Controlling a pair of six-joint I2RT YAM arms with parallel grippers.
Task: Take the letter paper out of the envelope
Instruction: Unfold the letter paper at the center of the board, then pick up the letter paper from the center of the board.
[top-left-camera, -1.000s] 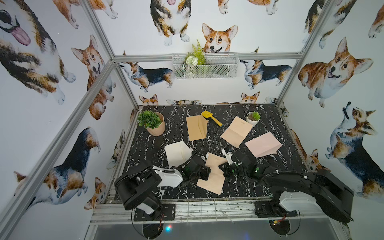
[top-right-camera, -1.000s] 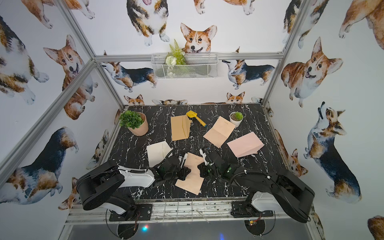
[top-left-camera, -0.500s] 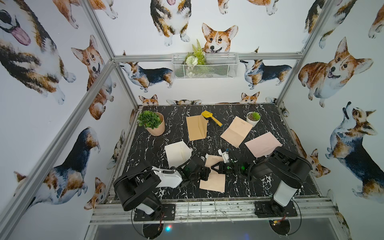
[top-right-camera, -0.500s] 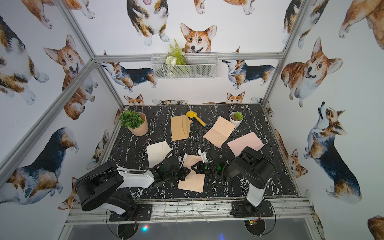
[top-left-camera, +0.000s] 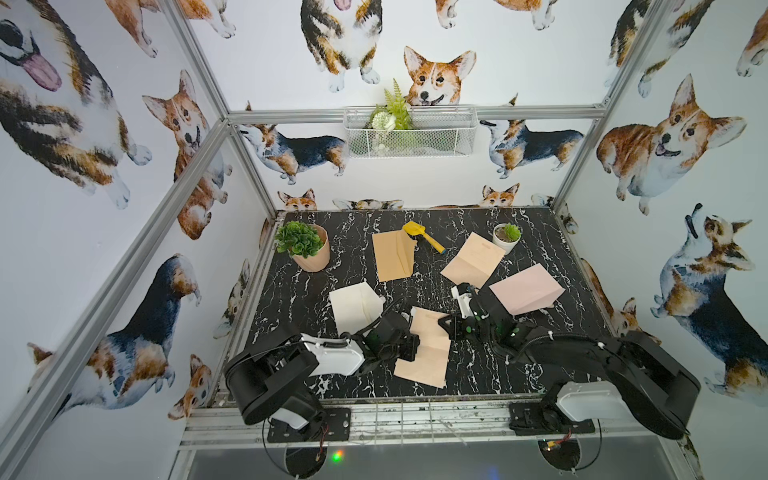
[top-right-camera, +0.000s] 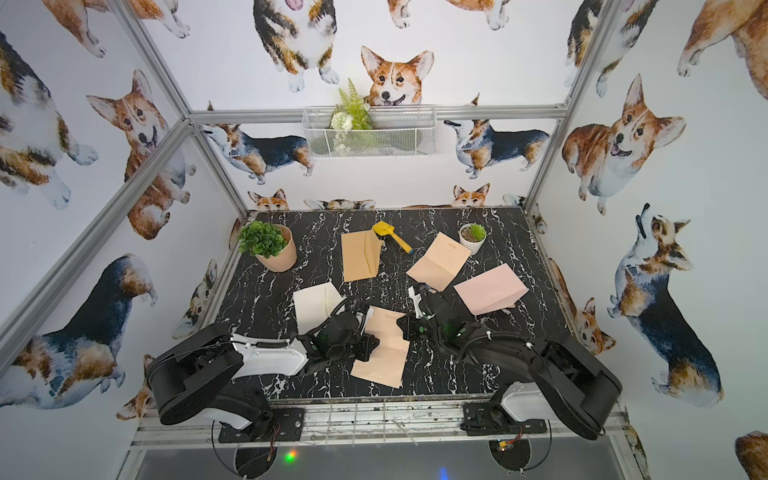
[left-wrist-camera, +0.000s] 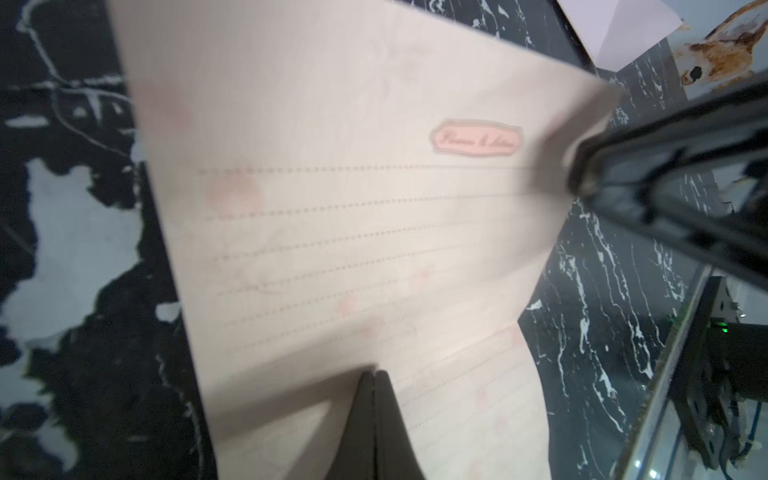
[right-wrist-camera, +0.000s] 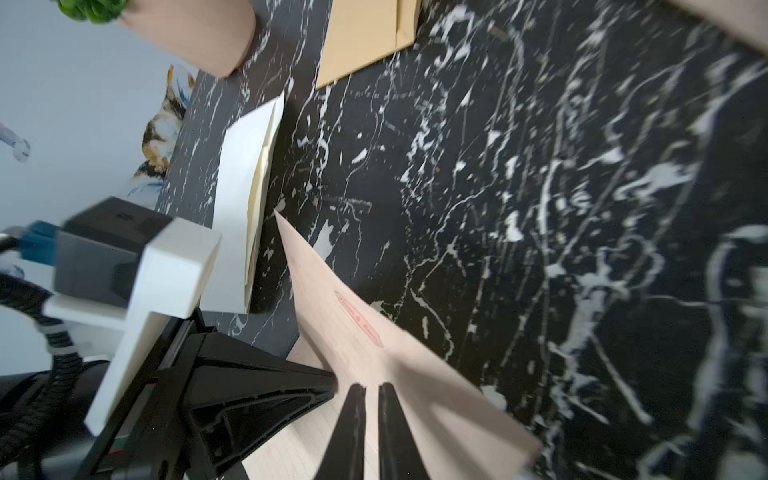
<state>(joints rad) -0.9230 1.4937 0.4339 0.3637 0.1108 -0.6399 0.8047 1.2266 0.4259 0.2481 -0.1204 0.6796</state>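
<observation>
Step in hand, as judged: drawing letter paper (top-left-camera: 430, 328) clear of its envelope. Find the sheet near the front edge of the table (top-left-camera: 353, 232), about midway along it, between the two arms, partly unfolded, label end toward the back edge.

Note left gripper (left-wrist-camera: 374, 374) pressed together, tips down on the lined sheet. Pinching a fold or only pinning it flat: cannot tell. Note right gripper (right-wrist-camera: 372, 388) with a thin slit between the jaws at the sheet's raised edge. Gripping or merely touching: cannot tell.

To do it well: hold the left side anchored low against the table. Pull with the right slowly, along the sheet rather than upward, to avoid tearing or dragging everything together. Re-pinch squarely first if the hold looks loose. Steer clear of white envelope (top-left-camera: 355, 305) just beside.

Hard to make out: cannot separate envelope from paper. Tanner front portion possibly envelope, possibly a further fold. Left contact hidden under the wrist in both top views. Right wrist view smeared; label wording unreadable.
</observation>
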